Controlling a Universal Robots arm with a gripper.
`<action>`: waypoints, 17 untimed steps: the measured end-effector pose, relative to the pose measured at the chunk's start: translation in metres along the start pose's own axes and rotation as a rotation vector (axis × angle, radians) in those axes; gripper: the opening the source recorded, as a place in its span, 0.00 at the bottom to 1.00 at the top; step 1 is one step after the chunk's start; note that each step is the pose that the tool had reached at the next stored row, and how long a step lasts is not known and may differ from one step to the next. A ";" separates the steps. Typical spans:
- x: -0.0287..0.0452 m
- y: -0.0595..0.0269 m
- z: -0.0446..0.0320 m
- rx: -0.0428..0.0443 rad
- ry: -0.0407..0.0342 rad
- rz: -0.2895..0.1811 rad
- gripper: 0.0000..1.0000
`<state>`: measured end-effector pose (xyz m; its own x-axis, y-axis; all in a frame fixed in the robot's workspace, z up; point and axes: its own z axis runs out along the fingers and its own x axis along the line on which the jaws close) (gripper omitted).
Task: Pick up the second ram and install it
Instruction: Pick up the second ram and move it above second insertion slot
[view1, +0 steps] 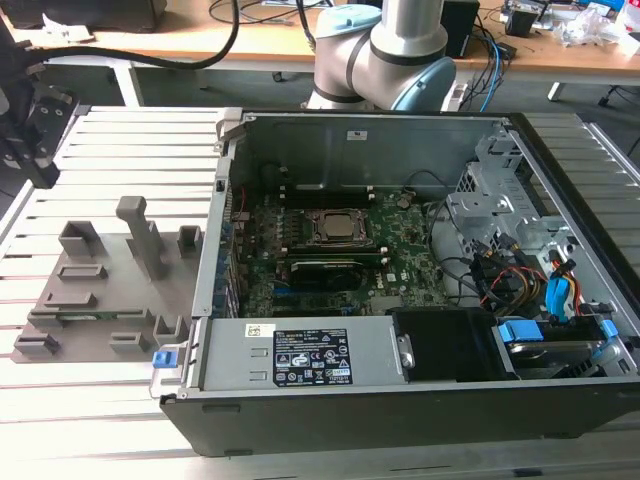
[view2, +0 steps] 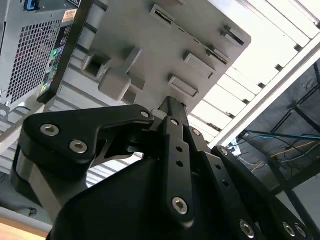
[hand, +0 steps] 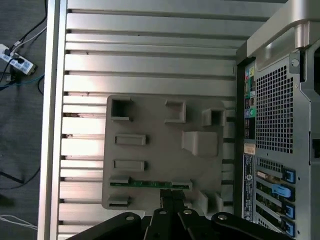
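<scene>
Its fingers pressed together and empty, the gripper (hand: 171, 194) hovers over one edge of the grey holder plate (hand: 150, 125). There the second ram (hand: 150, 184) stands on edge in a slot, beside the computer case (hand: 270, 125). The slim green strip looks light and stiff but fragile. It is probably best pinched across its flat faces at mid-length, clear of the contacts.
</scene>
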<state>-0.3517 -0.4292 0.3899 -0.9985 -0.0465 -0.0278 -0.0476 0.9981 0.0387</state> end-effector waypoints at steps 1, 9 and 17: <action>0.0000 0.0000 0.0000 -0.0011 0.0014 -0.037 0.11; 0.0000 0.0000 0.0000 -0.0050 0.0067 -0.175 0.11; 0.0000 0.0000 0.0000 -0.0093 0.0128 -0.332 0.11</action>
<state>-0.3517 -0.4292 0.3898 -0.9288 -0.3695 -0.0279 -0.3703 0.9281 0.0387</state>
